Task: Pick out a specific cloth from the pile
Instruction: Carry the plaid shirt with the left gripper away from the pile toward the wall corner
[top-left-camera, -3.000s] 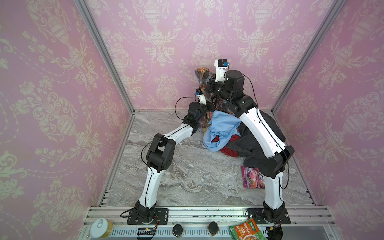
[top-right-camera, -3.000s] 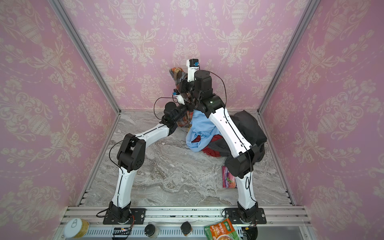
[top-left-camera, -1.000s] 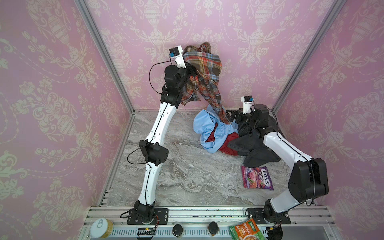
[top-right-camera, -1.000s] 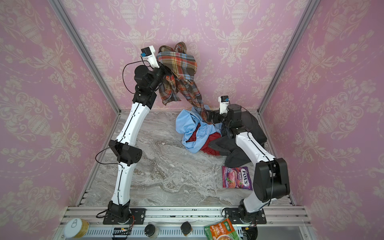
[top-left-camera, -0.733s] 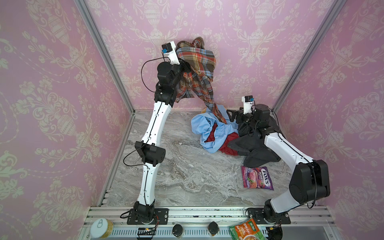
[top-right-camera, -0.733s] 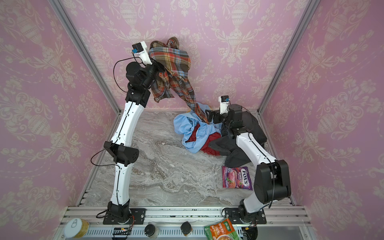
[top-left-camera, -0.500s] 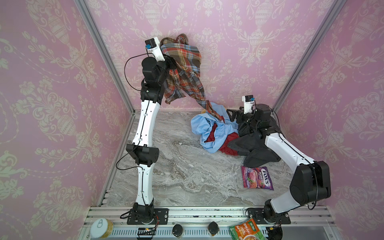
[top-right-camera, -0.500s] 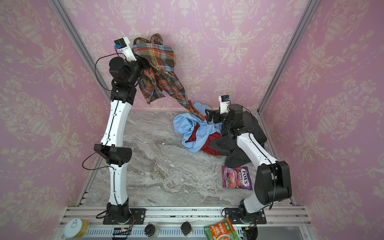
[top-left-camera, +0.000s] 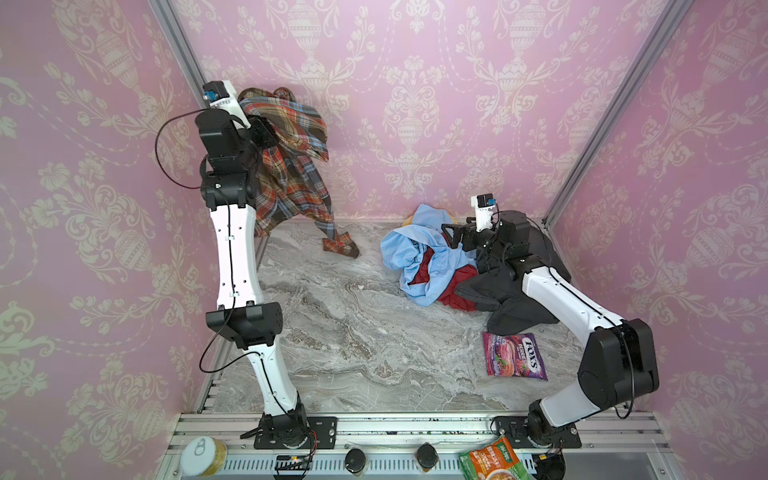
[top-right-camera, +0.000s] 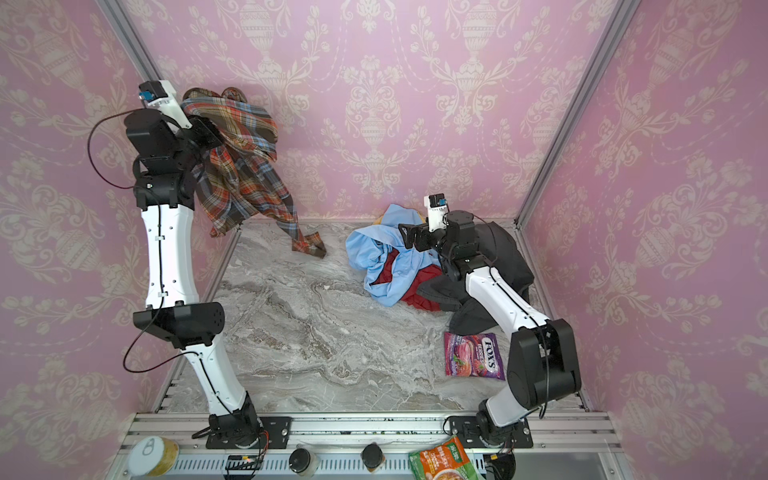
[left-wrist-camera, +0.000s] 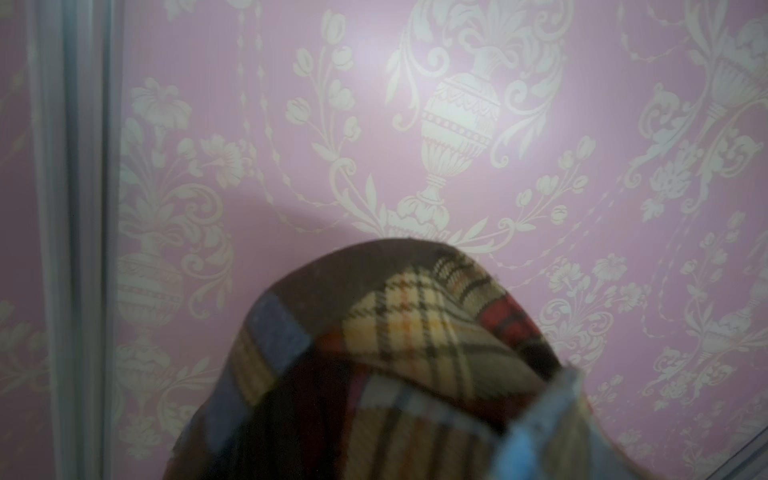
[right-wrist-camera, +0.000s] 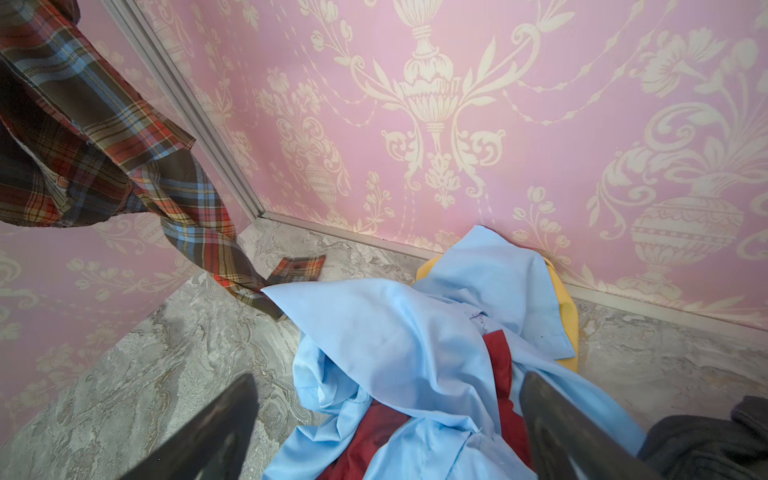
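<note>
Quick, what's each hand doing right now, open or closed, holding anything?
Left hand: closed on the plaid cloth, held up high.
Right hand: open, empty, above the pile.

cloth (top-left-camera: 291, 174) hangs left of pile (top-left-camera: 432, 266) (tail on tabletop (top-left-camera: 353, 340)) | snack bag (top-left-camera: 514, 356) before pile

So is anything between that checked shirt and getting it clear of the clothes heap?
Nothing visible. The left gripper holds the plaid shirt high; only its sleeve tip rests on the table, apart from the pile.
</note>
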